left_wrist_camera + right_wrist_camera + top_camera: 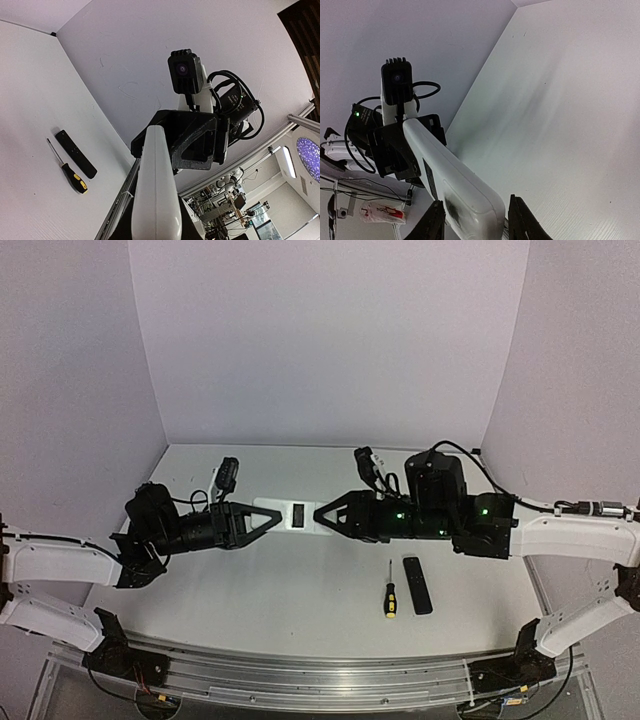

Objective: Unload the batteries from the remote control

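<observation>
Nearest the arm bases, a yellow-and-black screwdriver and a slim black remote lie side by side on the table, apart from the work. The screwdriver sits within the right arm's reach, likely in case a cover needs prying.

Farther back, the white remote control appears lifted off the table, spanning between the 2 arms. This is probably so that 1 arm can steady it while the other works the battery cover. A small dark rectangle shows on its upper face. No batteries can be seen, so I judge them to be inside.

The left gripper is clamped narrowly on the remote control's left end. The right gripper brackets the opposite end. In its wrist view its 2 fingers stand partly open, right beside the remote control's edges, and I cannot tell whether they press it.
</observation>
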Tool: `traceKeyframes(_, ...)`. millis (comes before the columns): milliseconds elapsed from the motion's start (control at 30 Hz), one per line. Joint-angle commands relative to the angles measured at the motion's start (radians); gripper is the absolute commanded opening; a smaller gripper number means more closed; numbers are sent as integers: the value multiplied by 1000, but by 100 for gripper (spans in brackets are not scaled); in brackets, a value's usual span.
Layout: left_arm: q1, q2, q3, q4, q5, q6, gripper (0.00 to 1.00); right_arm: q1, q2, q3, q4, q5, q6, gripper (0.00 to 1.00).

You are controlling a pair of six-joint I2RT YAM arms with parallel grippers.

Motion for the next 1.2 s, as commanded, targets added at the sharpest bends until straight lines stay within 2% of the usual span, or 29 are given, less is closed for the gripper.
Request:
traceKeyframes(0,2,-34,-2,74,27,4,0,-4,7,40,64,-43,3,30)
traceKeyframes(133,1,-42,-5,89,42,5,0,-5,8,33,64,-39,6,23)
traceKeyframes(467,1,-107,-42,132,68,5,0,-38,-33,-24,57,-7,19,23)
traceKeyframes(600,1,-120,-25,79,58,18,0,-39,-13,3,11,-11,9,25)
traceKeyframes(700,1,-119,7,-17,36,53,0,-39,8,45,-91,29,1,27)
traceKeyframes(833,1,-106,30,-78,20,87,0,-39,36,76,-141,42,-4,18)
traceKeyframes(967,1,-88,51,-148,-24,108,0,-40,48,91,-149,33,-10,0)
traceKeyframes(1167,2,-34,82,-263,-117,107,0,-39,39,100,-148,4,-37,0)
